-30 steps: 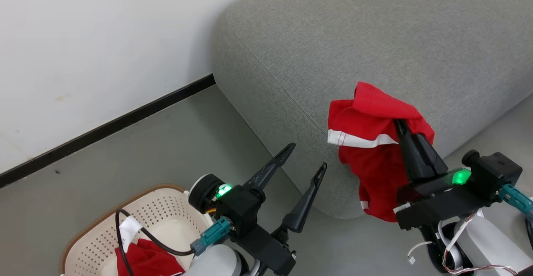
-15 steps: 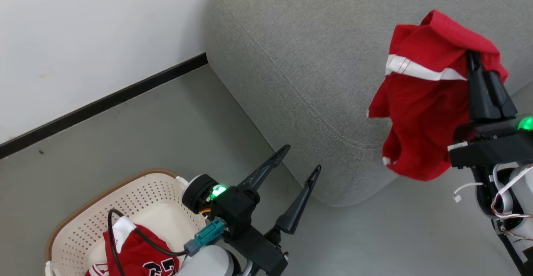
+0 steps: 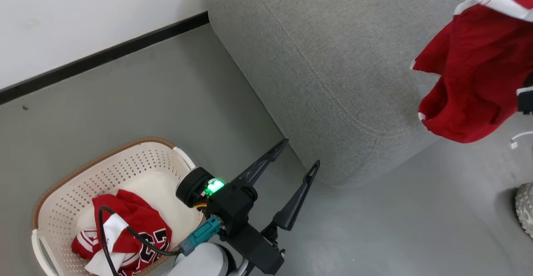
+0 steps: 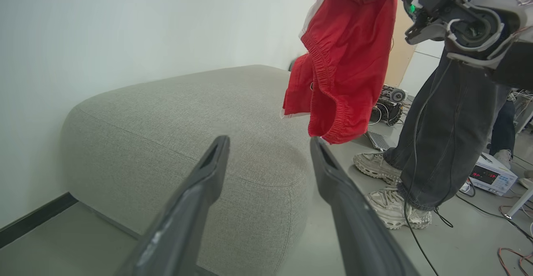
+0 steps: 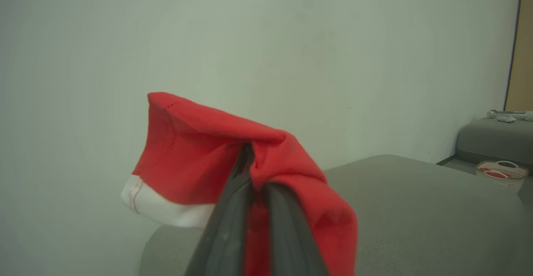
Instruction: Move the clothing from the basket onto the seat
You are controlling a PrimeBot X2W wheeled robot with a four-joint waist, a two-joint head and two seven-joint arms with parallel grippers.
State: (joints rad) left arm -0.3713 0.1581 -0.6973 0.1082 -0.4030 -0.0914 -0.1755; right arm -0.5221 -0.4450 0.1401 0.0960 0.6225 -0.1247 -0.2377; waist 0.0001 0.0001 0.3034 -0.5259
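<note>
R claw point(image 5: 249, 150) is clamped shut on the plain red garment point(image 5: 200, 151), fingers pressed together w/ cloth bunched over the tips. The garment point(image 3: 470, 72) hangs in the air, white trim band up top, elastic-gathered hem at the bottom. In the left wrist view it point(image 4: 349, 59) dangles near the rounded end of the seat point(image 4: 166, 113), clear of the fabric, not touching. No logo or print visible on it.

L claw point(image 3: 301, 152) is wide open and holds nothing, fingers spread over the grey floor point(image 3: 166, 101) btwn the basket point(image 3: 104, 155) and the seat point(image 3: 354, 38); fingertips point at the seat's lower corner.

The jersey point(image 3: 133, 226) lies crumpled in the basket bottom, left side. It's red w/ white panels and black white-edged numerals. The digits are partly folded under and crossed by the arm's black cable point(image 3: 108, 234); first looks like a "2", rest not readable for sure. The basket's perforated cream wall and brown rim are plain, no text seen.

A person stands beside the R arm: dark trousers point(image 4: 441, 122), pale sneakers. A small white box w/ a red digit display point(image 4: 485, 175) sits on the floor behind; digits too small to read. White wall point(image 3: 83, 13) w/ a black skirting strip runs behind the seat.
</note>
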